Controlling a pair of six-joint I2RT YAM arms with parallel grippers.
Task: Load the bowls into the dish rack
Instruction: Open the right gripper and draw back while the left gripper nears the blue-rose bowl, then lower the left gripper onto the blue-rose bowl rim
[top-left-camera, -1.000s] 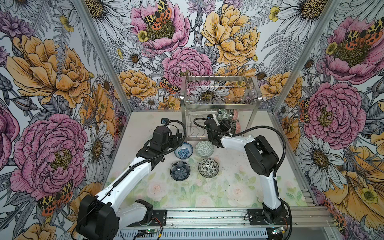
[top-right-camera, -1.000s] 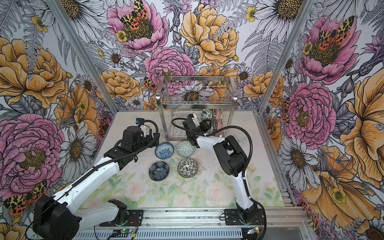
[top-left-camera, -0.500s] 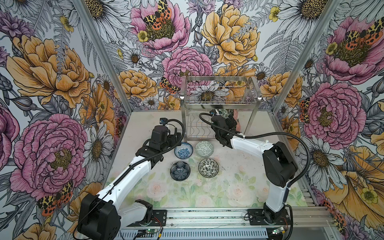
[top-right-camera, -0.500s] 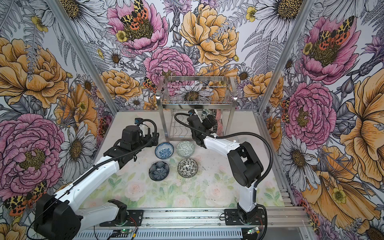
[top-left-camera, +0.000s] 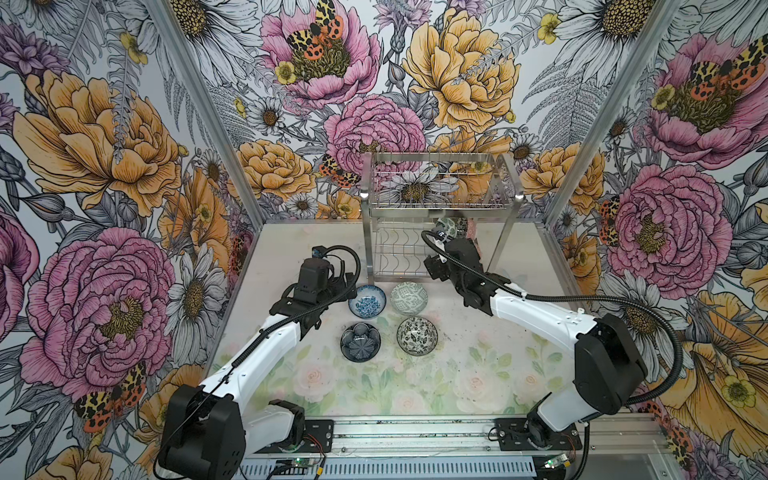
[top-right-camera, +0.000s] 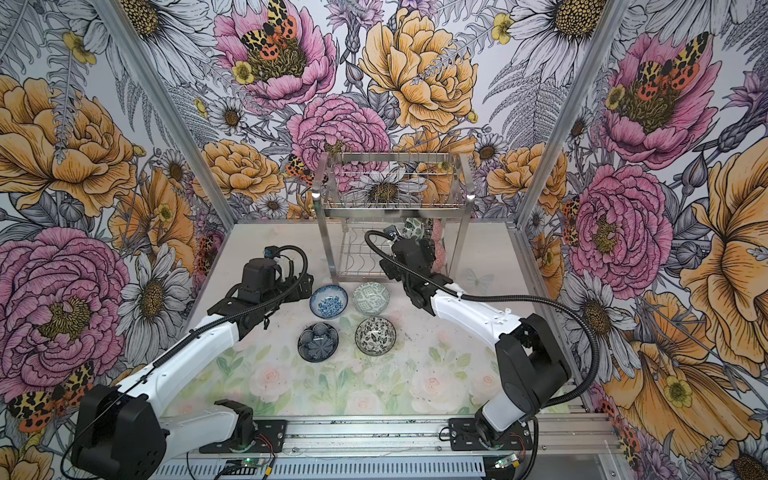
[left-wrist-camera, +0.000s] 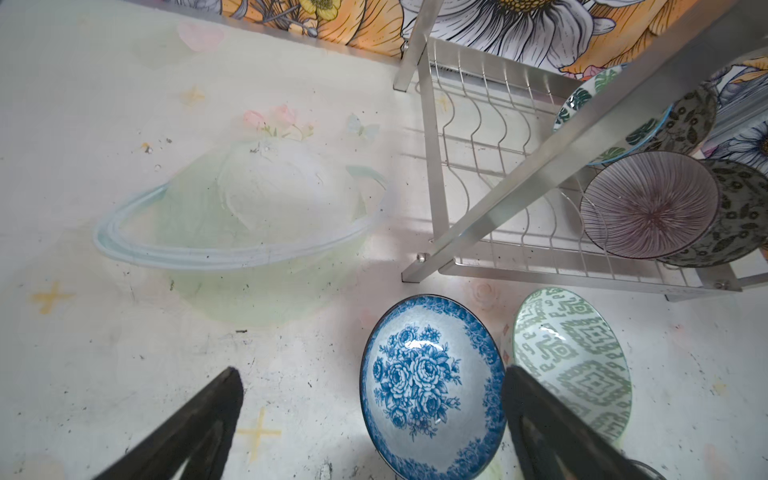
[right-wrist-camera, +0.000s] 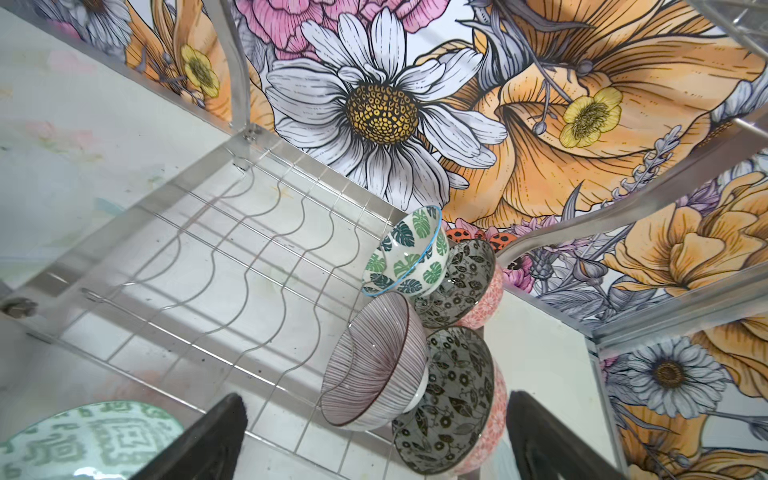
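left gripper (left-wrist-camera: 372, 374) wide, empty — blue bowl (left-wrist-camera: 432, 386) just ahead | right gripper (right-wrist-camera: 376, 399) wide, empty — striped bowl (right-wrist-camera: 374, 365) ahead, in dish rack (right-wrist-camera: 291, 156)

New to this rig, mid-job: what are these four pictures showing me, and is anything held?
Two robot arms work over a table. Both top views look down from overhead; each wrist view looks out between that arm's jaws. Upright on the table: blue bowl, green-patterned bowl, dark bowl, black-and-white bowl. Behind stands the dish rack, several bowls tilted in its lower tier. The left gripper, open, is by the blue bowl; the right gripper, open, faces the rack. Neither holds anything.
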